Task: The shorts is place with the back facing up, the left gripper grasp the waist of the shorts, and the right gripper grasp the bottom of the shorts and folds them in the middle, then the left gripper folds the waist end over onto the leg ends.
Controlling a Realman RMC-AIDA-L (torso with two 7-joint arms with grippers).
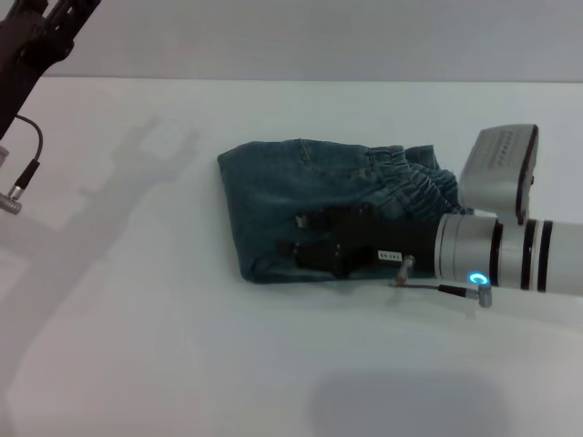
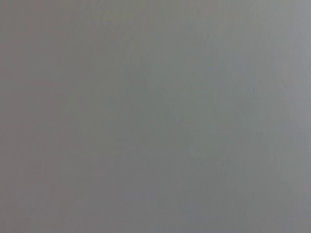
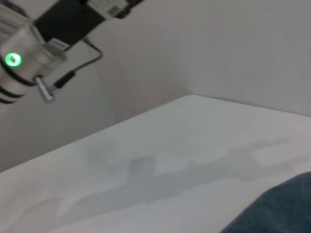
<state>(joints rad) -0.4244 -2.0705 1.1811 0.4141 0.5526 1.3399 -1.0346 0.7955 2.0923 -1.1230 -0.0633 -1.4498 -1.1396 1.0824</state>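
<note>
Folded into a compact blue bundle at centre frame on the white bench (image 1: pixel 137 364): the shorts (image 1: pixel 273 196), ruffled waist (image 1: pixel 414 182) at right. Lying low over the near edge: right gripper (image 1: pixel 314 241), part open. Raised clear at upper left, out of the way: left gripper (image 1: pixel 46 23), wide open.

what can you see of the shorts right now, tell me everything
The shorts are blue denim with faded paler patches, folded into a compact, roughly rectangular bundle lying flat on the white table. The gathered, ruffled elastic waist lies on top at the end nearest the right arm. The right gripper moves just above the near part of the bundle, its black fingers part open. The left gripper is raised well clear, touching nothing. No print or pockets show.
</note>
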